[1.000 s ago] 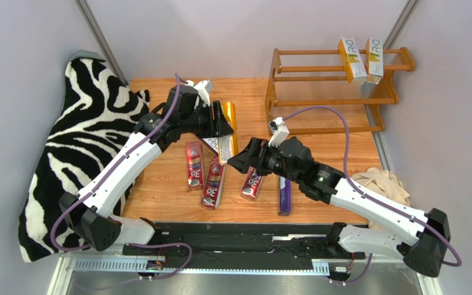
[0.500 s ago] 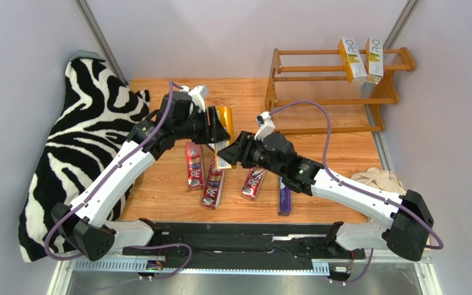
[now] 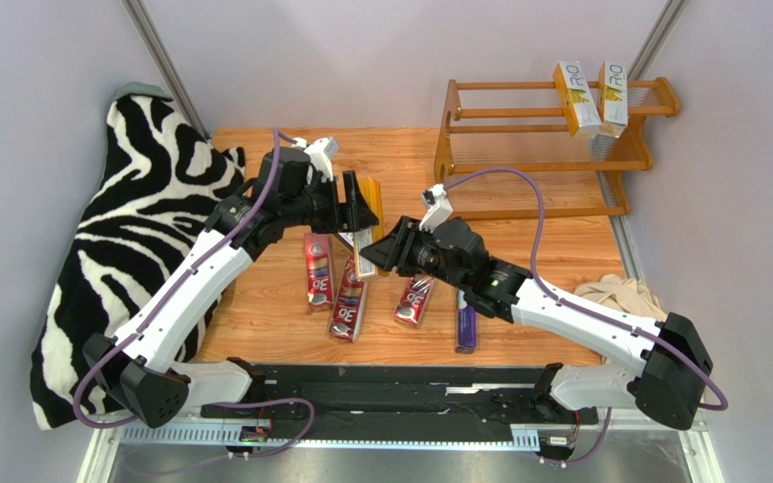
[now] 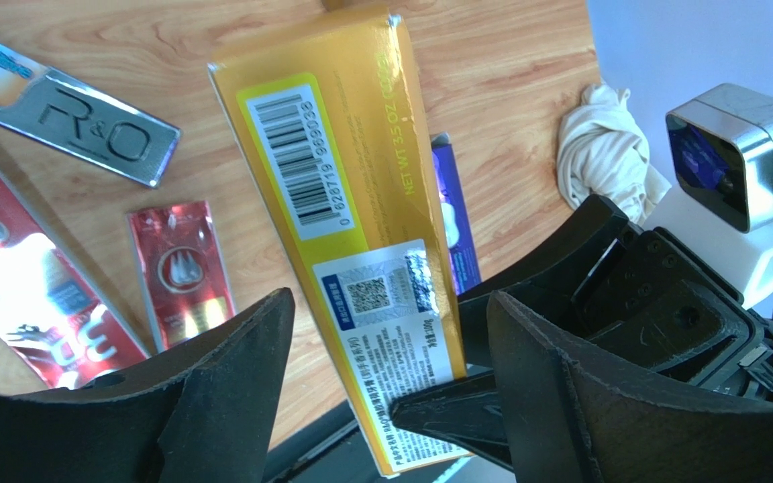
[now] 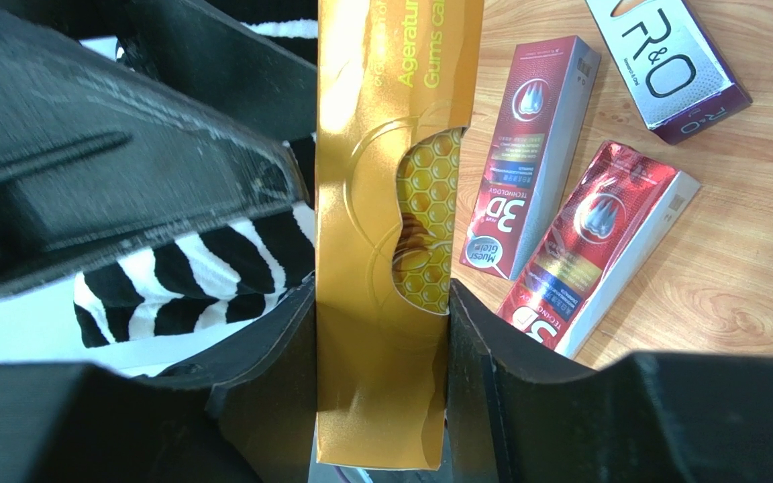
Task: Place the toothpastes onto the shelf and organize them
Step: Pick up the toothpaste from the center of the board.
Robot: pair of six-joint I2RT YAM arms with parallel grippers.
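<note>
The gold carton (image 5: 380, 252) reads "Gums" beside a clipped word, perhaps "Ageratum". Its back bears a barcode, a QR sticker and "NET WT". The red carton (image 5: 527, 151) and the second red carton (image 5: 592, 252) show "3D". The silver-faced carton (image 5: 668, 60) says "R&O", as do the left white carton (image 3: 576, 96) and the right white carton (image 3: 613, 96).

Above the middle of the surface (image 3: 259, 312), the left end effector (image 3: 357, 204) and right end effector (image 3: 385, 252) meet at an orange-yellow carton (image 3: 364, 264). Three red cartons (image 3: 317, 270) and a purple carton (image 3: 466, 324) lie nearby. Two white cartons (image 3: 576, 98) stand on the top tier of the shelf (image 3: 448, 141).
</note>
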